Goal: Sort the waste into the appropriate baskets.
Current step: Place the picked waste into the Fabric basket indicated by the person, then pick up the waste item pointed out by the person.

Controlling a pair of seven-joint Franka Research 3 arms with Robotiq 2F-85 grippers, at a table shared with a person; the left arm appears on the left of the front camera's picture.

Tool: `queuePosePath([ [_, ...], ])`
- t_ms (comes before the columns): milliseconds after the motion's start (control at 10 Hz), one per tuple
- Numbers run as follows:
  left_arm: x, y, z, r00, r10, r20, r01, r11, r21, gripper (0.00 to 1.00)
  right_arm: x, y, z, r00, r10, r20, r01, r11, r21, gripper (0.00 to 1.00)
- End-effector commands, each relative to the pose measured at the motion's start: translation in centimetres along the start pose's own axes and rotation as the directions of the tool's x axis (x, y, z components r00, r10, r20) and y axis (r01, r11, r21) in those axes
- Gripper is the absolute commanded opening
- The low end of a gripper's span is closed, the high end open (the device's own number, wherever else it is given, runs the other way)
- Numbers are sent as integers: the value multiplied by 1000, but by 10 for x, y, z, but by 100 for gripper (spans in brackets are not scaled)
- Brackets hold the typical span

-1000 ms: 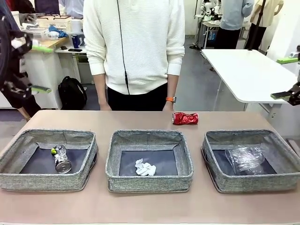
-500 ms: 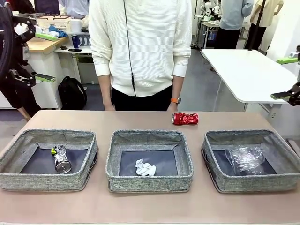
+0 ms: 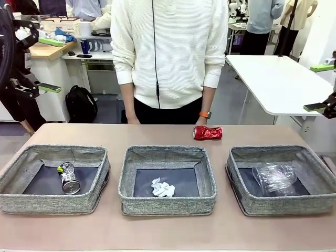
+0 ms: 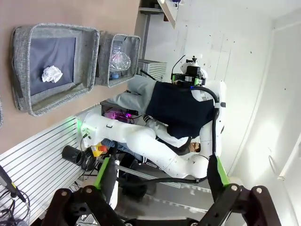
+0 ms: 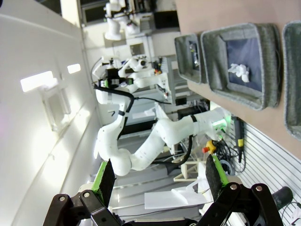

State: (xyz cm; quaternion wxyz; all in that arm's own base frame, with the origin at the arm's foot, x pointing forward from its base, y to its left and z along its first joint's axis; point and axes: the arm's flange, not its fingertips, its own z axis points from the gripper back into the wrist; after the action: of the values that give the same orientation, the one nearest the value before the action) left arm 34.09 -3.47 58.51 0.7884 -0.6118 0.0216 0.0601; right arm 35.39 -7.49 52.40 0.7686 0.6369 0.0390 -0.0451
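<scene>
Both grippers wide open, empty; crushed red can [image 3: 207, 132] near table's [image 3: 105, 134] far edge: light, stiff, best pinched across dented middle.

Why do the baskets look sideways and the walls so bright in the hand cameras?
Both wrist views are rolled, so the middle basket stands on edge; in the right wrist view white glare washes the wall; the front view is level, evenly lit, and the red can looks sharp.
</scene>
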Motion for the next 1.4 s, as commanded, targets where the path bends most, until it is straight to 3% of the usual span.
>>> queuePosePath([
  [0, 0, 2, -1, 1000, -26, -10, 26, 999, -21, 100, 0, 2, -1, 1000, 12, 21, -12, 1000, 13, 100],
  [1300, 0, 2, -1, 1000, -26, -10, 26, 999, -21, 100, 0, 2, -1, 1000, 12, 21, -12, 1000, 13, 100],
])
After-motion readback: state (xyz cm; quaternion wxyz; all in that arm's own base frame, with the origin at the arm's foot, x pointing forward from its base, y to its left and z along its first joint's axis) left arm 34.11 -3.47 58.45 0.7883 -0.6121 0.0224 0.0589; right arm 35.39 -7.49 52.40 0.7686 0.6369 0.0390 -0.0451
